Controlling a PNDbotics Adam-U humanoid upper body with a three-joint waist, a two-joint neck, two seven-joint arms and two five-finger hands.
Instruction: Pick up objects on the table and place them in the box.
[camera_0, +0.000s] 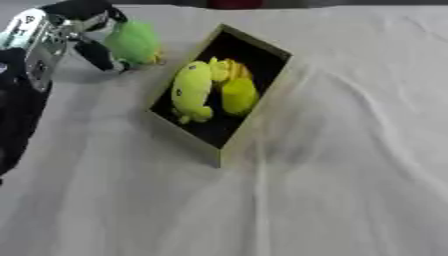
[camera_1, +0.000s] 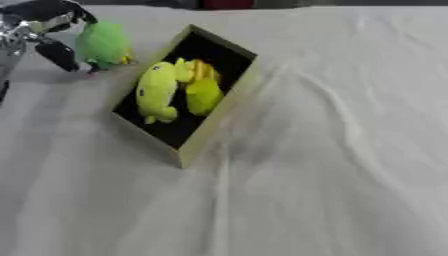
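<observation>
Green toy (camera_0: 134, 42) sits pinched in the left hand (camera_0: 87, 30), beside the box (camera_0: 254, 127) that already holds two yellow toys (camera_0: 213, 89); next, carry it rightward over the box and release.

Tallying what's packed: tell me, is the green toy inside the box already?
No, the green toy is outside the box, held in the left hand.
</observation>
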